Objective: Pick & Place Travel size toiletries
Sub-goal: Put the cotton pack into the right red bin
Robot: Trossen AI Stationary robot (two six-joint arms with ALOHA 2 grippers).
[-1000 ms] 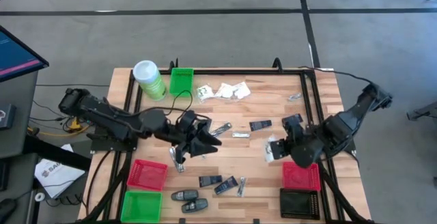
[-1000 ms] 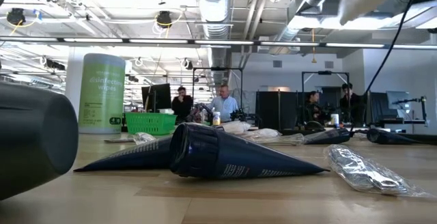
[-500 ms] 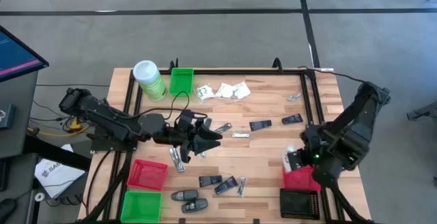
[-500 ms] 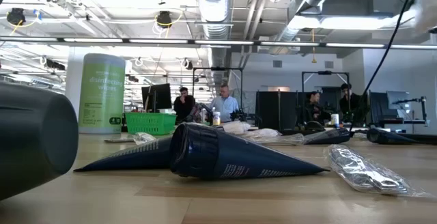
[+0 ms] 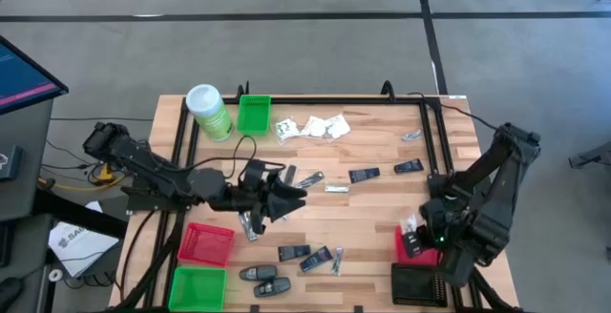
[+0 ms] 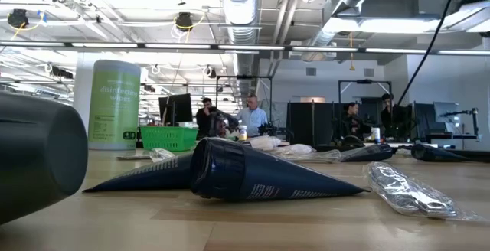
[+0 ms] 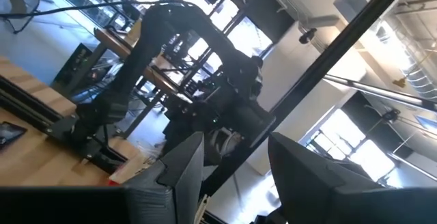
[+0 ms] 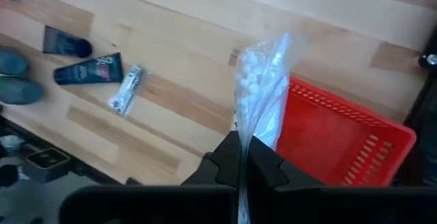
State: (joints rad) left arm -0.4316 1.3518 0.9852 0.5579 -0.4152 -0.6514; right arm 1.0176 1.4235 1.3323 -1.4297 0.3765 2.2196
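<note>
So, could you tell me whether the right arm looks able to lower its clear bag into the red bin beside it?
Probably yes: the right gripper, shut on the clear bag, hangs at the rim of the red bin, which looks empty, with nothing between.

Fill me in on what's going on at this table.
The right gripper is shut on a clear bag of small white pieces, holding it beside the red bin at the table's right. The left gripper hangs with its fingers apart and nothing between them, mid-table. Dark blue packets and white sachets lie scattered on the table.
</note>
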